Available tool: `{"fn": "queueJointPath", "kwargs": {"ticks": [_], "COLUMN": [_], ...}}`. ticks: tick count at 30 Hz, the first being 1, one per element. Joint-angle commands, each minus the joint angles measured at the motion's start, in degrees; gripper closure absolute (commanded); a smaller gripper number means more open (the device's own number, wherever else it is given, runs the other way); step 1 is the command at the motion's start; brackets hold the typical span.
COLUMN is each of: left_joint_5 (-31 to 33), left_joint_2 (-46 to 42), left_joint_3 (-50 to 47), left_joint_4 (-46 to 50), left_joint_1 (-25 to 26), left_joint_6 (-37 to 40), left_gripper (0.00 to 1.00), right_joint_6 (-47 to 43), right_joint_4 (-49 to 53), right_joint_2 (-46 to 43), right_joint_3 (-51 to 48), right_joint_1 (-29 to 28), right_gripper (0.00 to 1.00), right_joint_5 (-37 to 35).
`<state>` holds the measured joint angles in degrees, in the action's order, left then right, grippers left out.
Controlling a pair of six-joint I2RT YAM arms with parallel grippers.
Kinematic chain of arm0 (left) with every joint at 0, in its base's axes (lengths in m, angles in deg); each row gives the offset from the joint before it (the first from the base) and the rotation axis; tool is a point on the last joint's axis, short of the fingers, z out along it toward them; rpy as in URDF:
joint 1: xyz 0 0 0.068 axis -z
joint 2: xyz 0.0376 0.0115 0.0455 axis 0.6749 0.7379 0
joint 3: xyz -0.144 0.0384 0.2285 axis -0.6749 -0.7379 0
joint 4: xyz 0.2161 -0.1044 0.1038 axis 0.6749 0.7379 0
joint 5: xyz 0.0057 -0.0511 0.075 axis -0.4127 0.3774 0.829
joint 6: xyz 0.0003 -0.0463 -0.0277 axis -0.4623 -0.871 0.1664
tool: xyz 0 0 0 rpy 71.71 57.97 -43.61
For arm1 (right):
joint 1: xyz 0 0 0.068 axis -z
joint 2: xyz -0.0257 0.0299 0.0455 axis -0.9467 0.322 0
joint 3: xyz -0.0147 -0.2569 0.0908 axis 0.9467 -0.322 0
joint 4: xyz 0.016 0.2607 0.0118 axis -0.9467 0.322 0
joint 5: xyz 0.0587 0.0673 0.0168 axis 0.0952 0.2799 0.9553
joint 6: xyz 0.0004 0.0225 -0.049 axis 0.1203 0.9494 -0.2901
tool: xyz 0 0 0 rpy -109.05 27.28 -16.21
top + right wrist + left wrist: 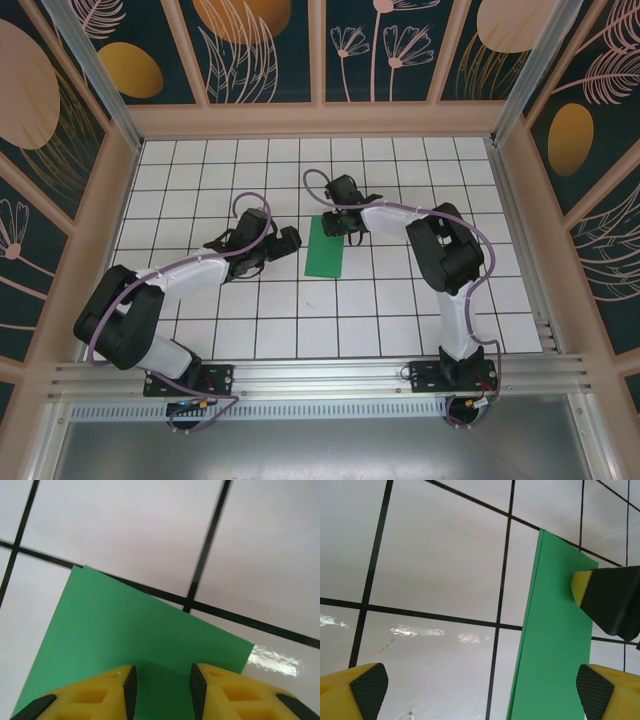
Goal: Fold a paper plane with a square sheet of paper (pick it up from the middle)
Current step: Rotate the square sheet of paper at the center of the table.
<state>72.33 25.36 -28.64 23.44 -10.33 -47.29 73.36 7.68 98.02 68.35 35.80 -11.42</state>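
The white grid-tiled table (200,330) carries the thin bright green sheet of paper (326,250), a narrow strip that looks doubled along one long edge. Its far end lies under the right jaws, which are narrowly parted with their tips down on it; we judge they are pinning the fold. The left jaws gape wide just beside it, gripping nothing.
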Motion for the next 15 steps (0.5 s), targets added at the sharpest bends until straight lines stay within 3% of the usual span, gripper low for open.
{"fn": "queueJointPath", "kwargs": {"ticks": [1, 4, 9, 15], "left_joint_5": [-3.3, -5.7, -9.6, -16.6], "left_joint_2": [-0.9, -0.5, -0.7, 0.3], "left_joint_3": [-1.4, -2.1, -2.8, -4.0], "left_joint_4": [-2.3, -4.0, -6.3, -10.6], "left_joint_1": [-0.3, -0.3, -0.3, -0.3], "left_joint_6": [-1.0, -1.5, -1.9, -3.5], "left_gripper": [0.01, 0.02, 0.03, 0.11], "right_joint_6": [-7.1, -2.6, 9.5, 14.6], "right_joint_4": [4.0, 2.3, 2.7, 2.7], "right_joint_2": [1.3, -2.4, -6.3, -5.4], "right_joint_3": [0.3, 1.2, 0.4, -1.7], "right_joint_1": [-0.8, -0.7, -0.5, -0.5], "right_gripper": [0.62, 0.62, 0.60, 0.63], "right_joint_5": [5.1, 6.6, 1.6, 2.4]}}
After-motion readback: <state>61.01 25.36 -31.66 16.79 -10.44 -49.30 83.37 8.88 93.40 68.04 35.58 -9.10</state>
